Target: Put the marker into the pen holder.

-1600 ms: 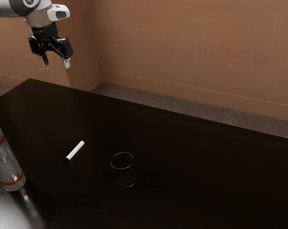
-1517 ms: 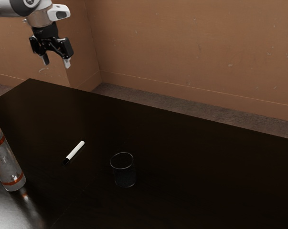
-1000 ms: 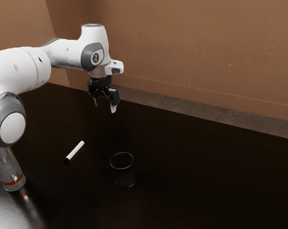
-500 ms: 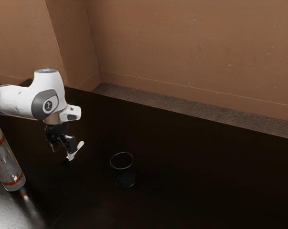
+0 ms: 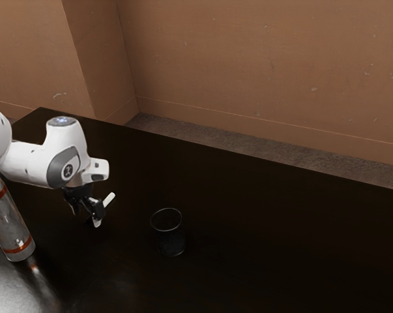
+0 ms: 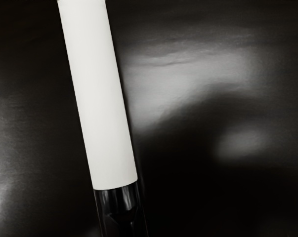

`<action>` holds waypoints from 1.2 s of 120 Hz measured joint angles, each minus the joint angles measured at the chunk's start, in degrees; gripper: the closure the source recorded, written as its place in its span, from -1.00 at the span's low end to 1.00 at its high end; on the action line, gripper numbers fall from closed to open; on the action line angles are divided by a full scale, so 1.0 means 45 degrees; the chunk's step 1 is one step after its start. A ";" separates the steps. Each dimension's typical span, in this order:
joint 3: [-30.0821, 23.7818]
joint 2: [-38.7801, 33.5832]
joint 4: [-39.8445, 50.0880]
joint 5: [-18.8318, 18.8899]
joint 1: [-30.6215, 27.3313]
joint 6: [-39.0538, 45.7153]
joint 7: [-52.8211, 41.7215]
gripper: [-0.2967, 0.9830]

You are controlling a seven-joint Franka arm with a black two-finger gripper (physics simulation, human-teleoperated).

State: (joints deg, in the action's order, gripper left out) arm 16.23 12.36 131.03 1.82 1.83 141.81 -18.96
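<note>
while the arm point(image 5: 33, 162) reaches in from the exterior view's left, the hand point(image 5: 85, 216) hangs low over the dark worktop point(image 5: 281, 228), pointing down. its two fingers stand well apart, with a clear gap between them, so it is open and has hold of nothing. the marker point(image 5: 109, 197) lies on the worktop right at the hand, partly hidden behind the nearer finger; whether that finger touches it i cannot tell. its white end sticks out past the hand, toward the far side of the worktop and the exterior view's right. in the wrist view the white barrel runs long and straight under the hand, meeting a glossy black section at one end.

the pen holder point(image 5: 171, 242) stands upright, round and dark with a thin pale rim, apart from the hand on the exterior view's right. the marker is outside it. at the exterior view's left stands a silvery cylinder point(image 5: 12, 228) with orange bands, near the arm. past the worktop's far edge are a strip of brownish floor point(image 5: 183, 128) and a tan wall point(image 5: 248, 65) with pale scuffs.
</note>
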 joint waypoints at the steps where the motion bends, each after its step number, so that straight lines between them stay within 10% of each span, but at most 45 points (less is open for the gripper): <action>1: 0.0001 0.0020 -0.0002 -0.0005 -0.0014 0.0036 -0.0007 -0.51; 36: 0.0005 0.0566 -0.0026 -0.0159 -0.0224 0.0873 -0.0240 -0.47; 97: 0.0009 0.0611 -0.0012 -0.0345 -0.0226 0.1169 -0.0424 0.53; 144: 0.0025 0.0747 -0.0068 0.0024 -0.0240 0.1281 0.0061 0.58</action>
State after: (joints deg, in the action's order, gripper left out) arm 16.34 15.72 130.72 1.93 0.74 147.57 -18.69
